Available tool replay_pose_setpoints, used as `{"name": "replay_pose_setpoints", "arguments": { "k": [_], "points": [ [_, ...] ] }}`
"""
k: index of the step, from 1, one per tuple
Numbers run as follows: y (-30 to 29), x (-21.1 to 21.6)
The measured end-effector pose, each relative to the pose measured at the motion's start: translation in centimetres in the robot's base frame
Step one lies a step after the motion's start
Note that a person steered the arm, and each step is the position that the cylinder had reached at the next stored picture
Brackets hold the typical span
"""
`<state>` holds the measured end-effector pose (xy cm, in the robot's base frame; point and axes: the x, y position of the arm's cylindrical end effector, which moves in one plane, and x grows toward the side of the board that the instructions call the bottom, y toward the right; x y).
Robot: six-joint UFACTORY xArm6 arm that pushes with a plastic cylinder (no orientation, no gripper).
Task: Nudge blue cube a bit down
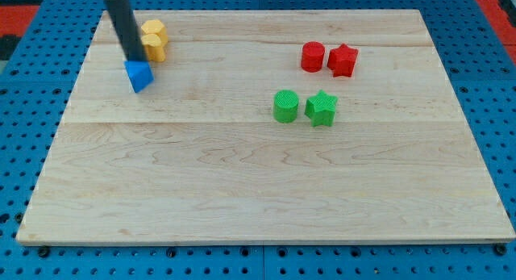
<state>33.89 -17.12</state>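
Single camera view, one moment.

Table [242, 191]: pale wooden board, lying on a blue perforated base [24, 151]. A red surface [20, 10] shows at the view's top left corner and again at the top right.

Tool: straight dark rod, no jaws, so there is nothing to spread, press together or pinch. The rod enters from the view's top left and leans slightly. Its tip [133, 60] sits at the upper edge of the blue cube [139, 76], apparently touching it; the exact contact point is hidden by the rod itself.

Blue cube: near the table's upper left, just below the tip. It is turned so that one corner points toward the view's bottom.

Yellow blocks [153, 40]: two, one above the other, just to the view's right of the rod and above the blue cube. They touch or nearly touch each other. Shapes are hard to make out; they look rounded or many-sided. A small gap separates the lower one from the blue cube.

Upper right of the table: red cylinder [313, 56] with a red star [343, 60] just beside it on the view's right.

Below that pair, nearer the middle: green cylinder [285, 106] with a green star [321, 108] just beside it on the view's right.

Both pairs stand well apart from the blue cube and the tip.
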Motion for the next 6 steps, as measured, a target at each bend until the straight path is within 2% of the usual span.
{"name": "replay_pose_setpoints", "arguments": {
  "k": [1, 2, 3, 4, 5, 6],
  "points": [
    [-2.0, 1.1],
    [-13.0, -1.2],
    [-13.1, -8.9],
    [-10.9, -14.5],
    [-5.3, -10.9],
    [-5.5, 1.2]
  ]
}}
